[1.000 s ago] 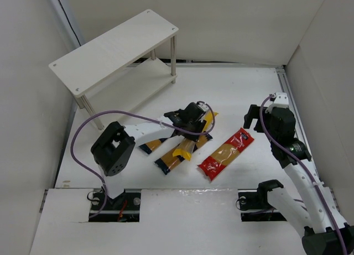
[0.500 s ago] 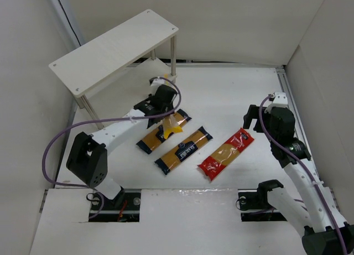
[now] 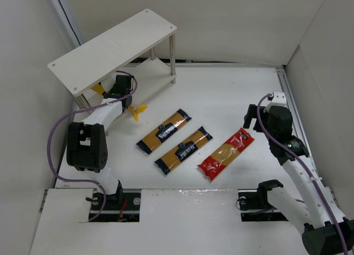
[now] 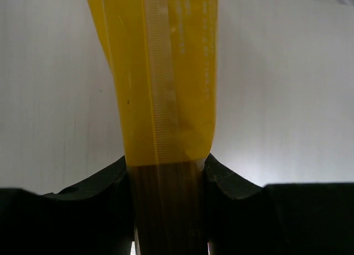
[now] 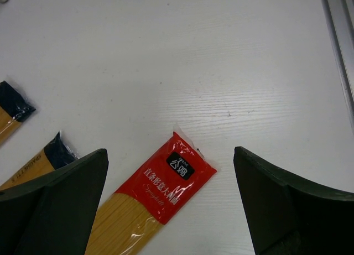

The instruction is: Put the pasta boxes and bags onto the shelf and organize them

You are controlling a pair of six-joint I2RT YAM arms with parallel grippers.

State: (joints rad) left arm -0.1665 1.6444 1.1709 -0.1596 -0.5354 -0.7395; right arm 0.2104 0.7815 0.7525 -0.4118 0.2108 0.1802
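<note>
Yellow spaghetti pack [image 3: 137, 109], clenched crosswise in the left claw [image 3: 118, 92], hangs at the left end of the white shelf [image 3: 119, 42], close to its legs, in the overhead view. The farther navy-ended pack [image 3: 164, 131], the nearer navy-ended pack [image 3: 183, 150] and the red pack [image 3: 225, 154] lie side by side on the table [image 3: 221, 89], the right claw [image 3: 251, 118] nearby. Left wrist: dark fingers [image 4: 83, 211] pinch the yellow pack. Right wrist: fingers [image 5: 55, 205] stand wide apart, gripping nothing, above the red pack's end.

Red spaghetti pack [image 5: 148, 202] — black label [image 5: 178, 167] "公鸡", script "Spaghetti"; navy-ended pack [image 5: 53, 152] — print unreadable
</note>
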